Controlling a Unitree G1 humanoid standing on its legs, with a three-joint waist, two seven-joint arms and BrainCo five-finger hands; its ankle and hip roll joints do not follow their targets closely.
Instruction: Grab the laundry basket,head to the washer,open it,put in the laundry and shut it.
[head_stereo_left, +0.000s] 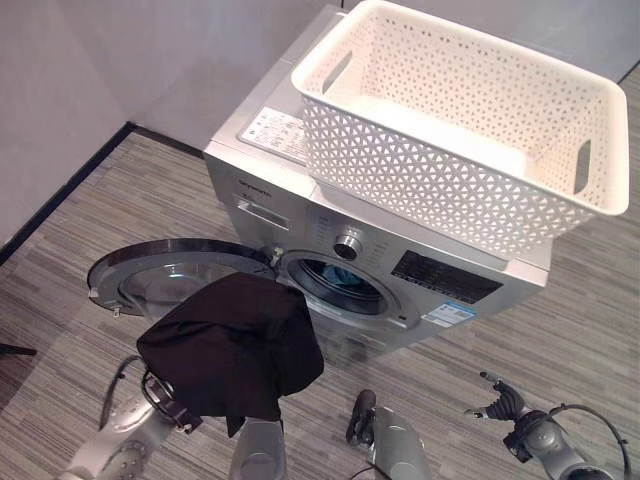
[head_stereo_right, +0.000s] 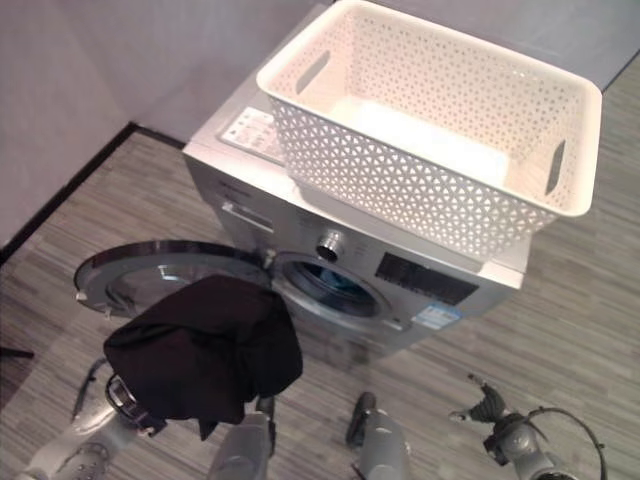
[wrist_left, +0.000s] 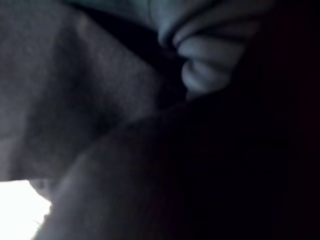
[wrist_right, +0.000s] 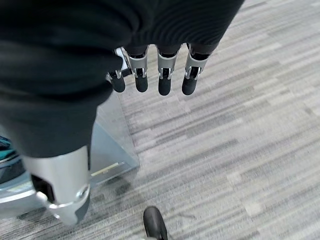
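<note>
washer (head_stereo_left: 330, 215) top: white label (head_stereo_left: 275, 130), print too small to read | front panel: small word by the drawer, unreadable | dark display (head_stereo_left: 445, 277): no figures legible | blue-white sticker (head_stereo_left: 447, 314) below it: unreadable

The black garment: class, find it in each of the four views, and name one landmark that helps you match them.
Left eye view: black garment lower left, before the open washer door.
Right eye view: lower left, same spot.
Left wrist view: dark cloth close against the camera.
Right wrist view: I cannot make it out.
Shared landmark: the washer.
</note>
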